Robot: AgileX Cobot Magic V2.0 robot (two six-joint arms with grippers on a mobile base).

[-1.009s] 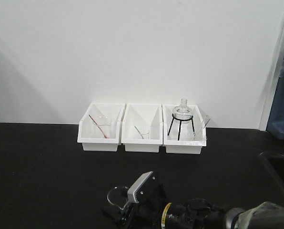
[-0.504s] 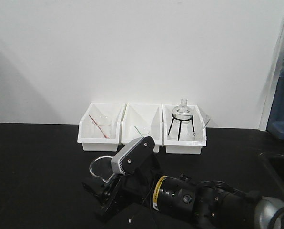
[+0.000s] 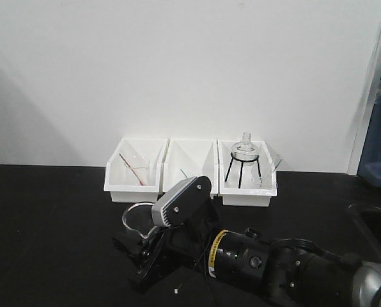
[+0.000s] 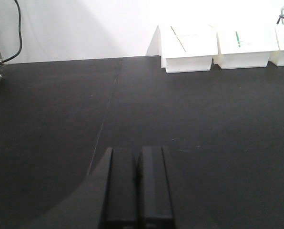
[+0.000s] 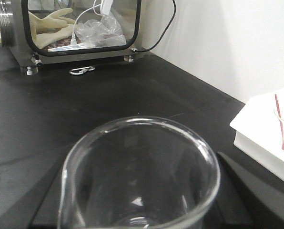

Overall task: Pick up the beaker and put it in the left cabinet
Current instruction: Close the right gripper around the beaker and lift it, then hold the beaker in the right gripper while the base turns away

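Beaker [image 3: 134,216] pickup is looking done to us; placing it in the left cabinet is what is remaining. Leftmost, our left claw [image 4: 138,191] is hanging pinched together over the tabletop [image 4: 204,119]. Rightward, our right claw [image 3: 139,246] is clasping the beaker upright, its arm reaching low leftward, nearer than the white bins [image 3: 190,179].

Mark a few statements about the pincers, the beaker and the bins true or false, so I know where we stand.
1. The right pincer holds the beaker. True.
2. The left pincer is open wide. False: it is shut, with nothing in it.
3. The round flask stands in the rightmost white bin. True.
4. The beaker is half full of liquid. False: it looks empty in the right wrist view.
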